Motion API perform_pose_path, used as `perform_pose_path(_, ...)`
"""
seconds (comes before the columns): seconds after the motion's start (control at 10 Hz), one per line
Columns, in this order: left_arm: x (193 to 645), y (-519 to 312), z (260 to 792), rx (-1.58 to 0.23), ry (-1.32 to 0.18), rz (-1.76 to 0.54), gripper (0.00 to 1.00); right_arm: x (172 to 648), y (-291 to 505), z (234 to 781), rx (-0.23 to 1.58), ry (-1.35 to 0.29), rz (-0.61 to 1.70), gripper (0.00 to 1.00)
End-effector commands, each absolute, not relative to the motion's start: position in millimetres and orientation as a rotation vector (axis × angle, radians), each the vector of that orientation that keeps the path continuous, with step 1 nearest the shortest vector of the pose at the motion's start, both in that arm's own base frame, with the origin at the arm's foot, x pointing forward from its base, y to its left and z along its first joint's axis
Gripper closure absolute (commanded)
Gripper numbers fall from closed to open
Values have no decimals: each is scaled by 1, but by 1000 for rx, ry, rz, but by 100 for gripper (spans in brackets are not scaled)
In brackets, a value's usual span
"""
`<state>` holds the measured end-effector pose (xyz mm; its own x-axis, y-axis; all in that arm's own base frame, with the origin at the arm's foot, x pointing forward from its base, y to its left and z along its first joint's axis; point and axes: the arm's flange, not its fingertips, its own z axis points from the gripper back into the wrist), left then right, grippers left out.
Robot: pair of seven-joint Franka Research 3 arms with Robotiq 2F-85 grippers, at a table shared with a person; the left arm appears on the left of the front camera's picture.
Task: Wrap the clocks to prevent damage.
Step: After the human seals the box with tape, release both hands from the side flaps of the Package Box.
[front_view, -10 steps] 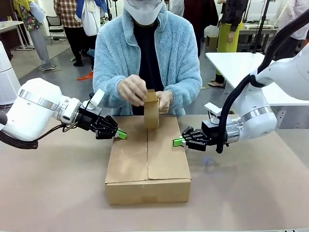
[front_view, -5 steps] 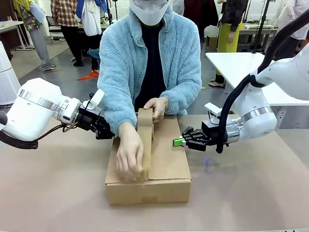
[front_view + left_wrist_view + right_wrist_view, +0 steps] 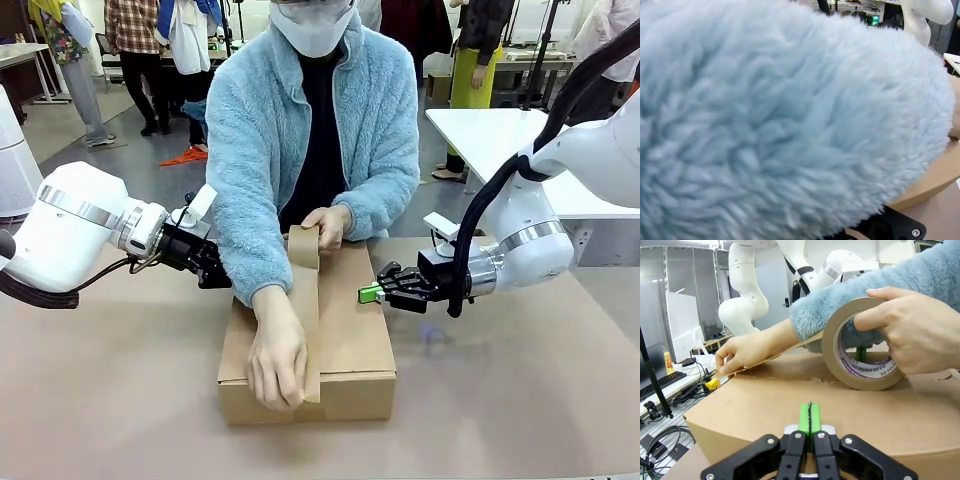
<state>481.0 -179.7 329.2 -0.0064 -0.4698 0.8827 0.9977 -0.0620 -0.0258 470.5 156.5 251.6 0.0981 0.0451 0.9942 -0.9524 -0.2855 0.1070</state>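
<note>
Box (image 3: pixel 345 340) mid-table, tape roll (image 3: pixel 303 247) on top, person (image 3: pixel 310 130) behind it

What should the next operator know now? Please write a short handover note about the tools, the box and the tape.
Left tool: shut, empty, at the box's left side, behind the person's sleeve.
Right tool: shut, empty, pads against the right side of the cardboard box.
Box: mid-table, flaps closed.
Person: one hand presses the tape strip down at the near edge; the other hand holds the tape roll at the far edge.
Done: tape is laid along the top seam.
Left: cut the tape and press it flat.
</note>
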Motion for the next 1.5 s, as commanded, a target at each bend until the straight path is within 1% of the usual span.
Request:
perform_pose_path(0.0, 481, -180, 325, -884, -797, -1441, 100, 470, 158, 250, 1438, -959, 1339, 99)
perform_pose_path(1.4, 481, -180, 325, -884, -797, -1441, 100, 470, 158, 250, 1438, -959, 1339, 99)
